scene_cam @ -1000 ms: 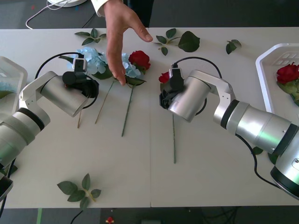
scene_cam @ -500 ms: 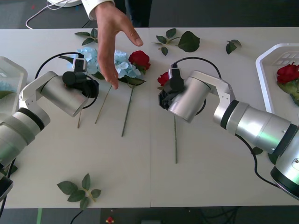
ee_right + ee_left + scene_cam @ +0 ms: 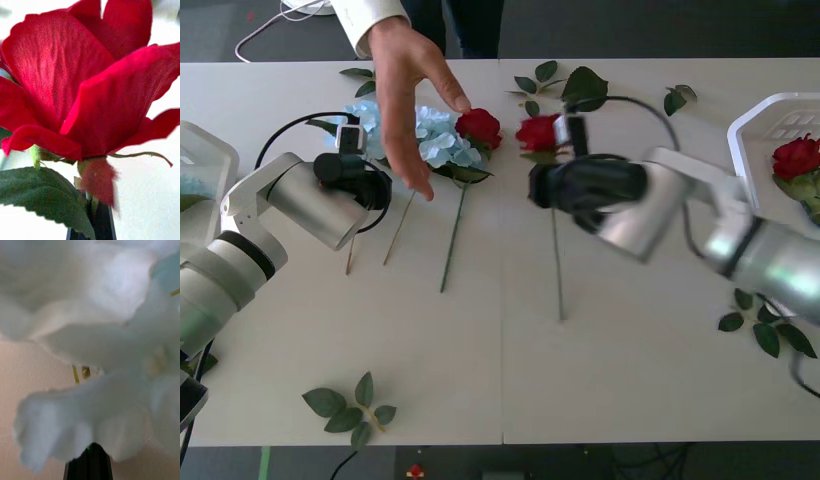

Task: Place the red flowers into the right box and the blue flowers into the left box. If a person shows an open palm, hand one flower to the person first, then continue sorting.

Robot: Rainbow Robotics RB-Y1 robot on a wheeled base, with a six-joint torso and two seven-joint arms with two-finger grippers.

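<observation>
My right gripper (image 3: 546,180) (image 3: 92,225) is shut on a red rose (image 3: 538,132) (image 3: 78,86) just below the bloom, holding it above the table's middle with the stem hanging toward me. A second red rose (image 3: 478,127) lies on the table beside a blue flower (image 3: 438,138). My left gripper (image 3: 358,165) (image 3: 88,465) is shut at another blue flower (image 3: 370,122) (image 3: 93,352), whose stem runs out beneath it. A person's hand (image 3: 405,90) with a white cuff reaches over the blue flowers, fingers spread. The right box (image 3: 742,150) holds a red rose (image 3: 795,157). The left box (image 3: 205,145) sits at the left edge.
Loose leaf sprigs lie at the far edge (image 3: 565,85) (image 3: 677,97) (image 3: 375,75), at the near left (image 3: 350,405) and at the right under my arm (image 3: 765,330). Bare tabletop lies between the stems and the front edge.
My right arm has swung and lifted its rose up and away from me. The person's hand has moved slightly toward me and to the left. The left arm has not moved.
</observation>
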